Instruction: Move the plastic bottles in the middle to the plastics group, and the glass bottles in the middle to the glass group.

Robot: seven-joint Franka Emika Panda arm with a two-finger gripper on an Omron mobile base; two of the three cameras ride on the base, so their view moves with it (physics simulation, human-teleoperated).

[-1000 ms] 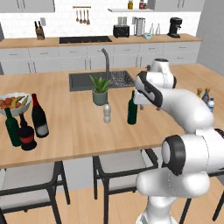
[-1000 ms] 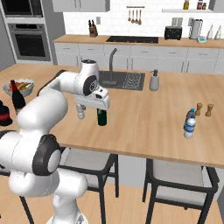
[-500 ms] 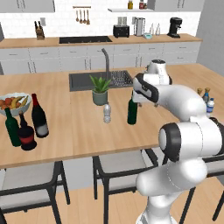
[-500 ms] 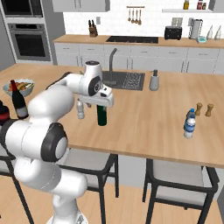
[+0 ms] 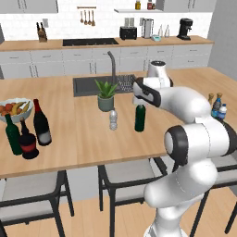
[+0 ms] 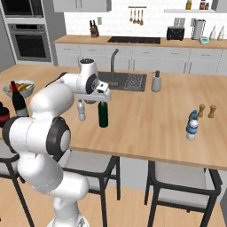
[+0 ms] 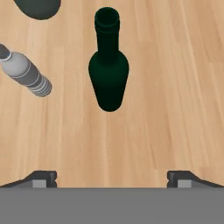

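Two bottles on wood-grain counter [image 7: 175, 87]: glossy dark-green glass bottle [image 7: 108, 74], ribbed greyish plastic bottle [image 7: 26, 72]

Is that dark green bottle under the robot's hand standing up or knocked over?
Standing upright. The dark green bottle rests on its base on the counter, neck pointing straight up toward the open gripper above it.

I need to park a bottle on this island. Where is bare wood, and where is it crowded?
Bare wood lies between the green bottle and the blue-labelled bottle. Crowded: the far left end, around the wine bottle and fruit bowl.
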